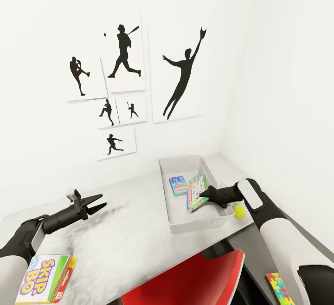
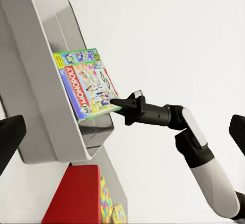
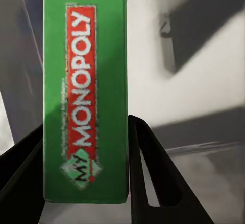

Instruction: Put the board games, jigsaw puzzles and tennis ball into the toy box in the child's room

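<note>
My right gripper (image 1: 203, 198) is shut on the white-green Monopoly board game (image 1: 196, 189), which stands tilted on edge inside the grey toy box (image 1: 199, 224). In the right wrist view the fingers (image 3: 148, 178) flank that game's green side (image 3: 84, 96). A blue board game (image 1: 178, 185) lies flat in the box. The tennis ball (image 1: 239, 210) rests on the table (image 1: 130, 221) just right of the box. The yellow-green-orange Skip-Bo board game (image 1: 41, 279) lies at the near left. My left gripper (image 1: 97, 204) hovers open and empty over the table. A jigsaw puzzle (image 1: 278, 287) shows at the near right.
A red chair (image 1: 190, 279) sits tucked under the table's near edge. White walls with baseball silhouette pictures (image 1: 181, 75) close the corner behind the box. The left wrist view takes in the toy box (image 2: 46, 81), the Monopoly game (image 2: 89, 83) and the right gripper (image 2: 120, 104).
</note>
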Available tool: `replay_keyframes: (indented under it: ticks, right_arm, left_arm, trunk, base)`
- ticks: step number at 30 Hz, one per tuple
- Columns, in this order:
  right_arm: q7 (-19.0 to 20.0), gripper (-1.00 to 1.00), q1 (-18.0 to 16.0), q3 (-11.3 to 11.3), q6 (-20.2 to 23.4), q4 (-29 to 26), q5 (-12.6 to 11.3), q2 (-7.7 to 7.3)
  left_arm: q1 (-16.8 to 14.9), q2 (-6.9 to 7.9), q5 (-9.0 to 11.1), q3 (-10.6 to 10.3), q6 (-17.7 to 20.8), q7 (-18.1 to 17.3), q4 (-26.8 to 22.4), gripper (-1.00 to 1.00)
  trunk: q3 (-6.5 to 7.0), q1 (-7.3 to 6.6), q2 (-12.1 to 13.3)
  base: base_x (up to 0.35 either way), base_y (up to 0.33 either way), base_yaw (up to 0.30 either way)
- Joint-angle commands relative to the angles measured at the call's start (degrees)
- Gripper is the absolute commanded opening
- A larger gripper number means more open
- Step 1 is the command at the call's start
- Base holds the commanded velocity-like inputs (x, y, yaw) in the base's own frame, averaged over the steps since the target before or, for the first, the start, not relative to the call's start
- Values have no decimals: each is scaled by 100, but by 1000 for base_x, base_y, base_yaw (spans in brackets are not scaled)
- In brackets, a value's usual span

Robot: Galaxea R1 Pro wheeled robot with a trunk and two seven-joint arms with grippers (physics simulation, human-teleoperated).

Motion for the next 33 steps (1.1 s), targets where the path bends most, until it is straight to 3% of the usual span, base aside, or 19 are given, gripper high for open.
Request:
replay_keyframes:
  ticks: [1,12,19,33]
  right_arm:
    - [-57,-100,-5,35,7,-6,-66,-7]
    - [-102,-100,-5,185,7,1,-45,4]
    - [-346,-100,-31,456,7,3,198,63]
    - [-364,-100,-91,509,7,-12,260,104]
  left_arm:
    - [-5,2,-6,-34,91,-24,0,100]
    - [-6,5,-6,-98,147,-33,-33,100]
    - [-6,0,-6,-107,142,-30,-35,100]
    - [-6,-4,-6,-107,130,-25,-35,100]
  trunk:
    - [-13,4,-13]
    - [-13,4,-13]
    - [-13,4,-13]
    - [-13,4,-13]
  base:
    - [0,0,0]
    - [0,0,0]
    - [0,0,0]
    - [0,0,0]
